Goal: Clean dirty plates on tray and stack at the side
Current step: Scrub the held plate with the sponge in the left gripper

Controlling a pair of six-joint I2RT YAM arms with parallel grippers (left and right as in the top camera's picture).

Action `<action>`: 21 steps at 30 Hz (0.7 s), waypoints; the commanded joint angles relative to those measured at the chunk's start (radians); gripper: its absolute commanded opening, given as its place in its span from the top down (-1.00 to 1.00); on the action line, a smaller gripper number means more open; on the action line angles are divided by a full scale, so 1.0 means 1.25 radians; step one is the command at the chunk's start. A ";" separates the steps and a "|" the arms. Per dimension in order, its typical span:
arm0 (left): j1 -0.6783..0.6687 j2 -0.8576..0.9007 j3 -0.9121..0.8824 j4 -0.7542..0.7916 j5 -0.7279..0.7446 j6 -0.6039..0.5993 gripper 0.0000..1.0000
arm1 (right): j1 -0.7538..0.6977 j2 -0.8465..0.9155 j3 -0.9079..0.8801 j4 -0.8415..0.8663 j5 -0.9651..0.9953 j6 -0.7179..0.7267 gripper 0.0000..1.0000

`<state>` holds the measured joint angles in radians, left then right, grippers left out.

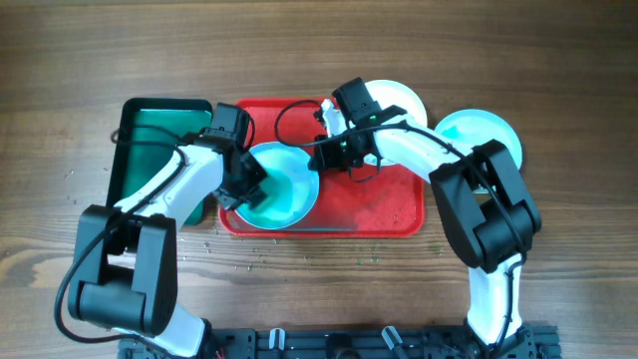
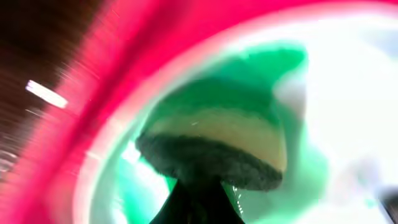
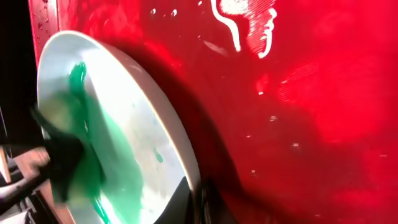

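A white plate [image 1: 289, 189] smeared with teal-green lies tilted on the left part of the red tray [image 1: 379, 204]. My left gripper [image 1: 242, 184] is shut on a yellow sponge with a dark scouring side [image 2: 217, 149] and presses it onto the plate [image 2: 348, 112]. My right gripper [image 1: 321, 155] is shut on the plate's right rim [image 3: 198, 186]. In the right wrist view, the smeared plate [image 3: 143, 124] stands against the tray floor [image 3: 298, 93], and the sponge [image 3: 62, 165] is at its far side. A second plate [image 1: 404, 100] lies at the tray's back right. A third plate [image 1: 483, 130] lies right of the tray.
A smaller dark green tray [image 1: 150, 130] sits left of the red tray, under my left arm. Small water drops are scattered on the wooden table in front of the trays. Cables run over the back of the red tray.
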<state>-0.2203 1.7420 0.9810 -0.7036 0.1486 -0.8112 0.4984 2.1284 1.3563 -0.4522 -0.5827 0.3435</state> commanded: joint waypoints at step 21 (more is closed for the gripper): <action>-0.020 0.032 -0.035 0.096 -0.412 -0.013 0.92 | 0.000 0.018 -0.005 0.002 -0.016 0.009 0.91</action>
<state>-0.2630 1.7519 0.9703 -0.5304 -0.1234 -0.8257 0.4984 2.1284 1.3563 -0.4465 -0.5831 0.3546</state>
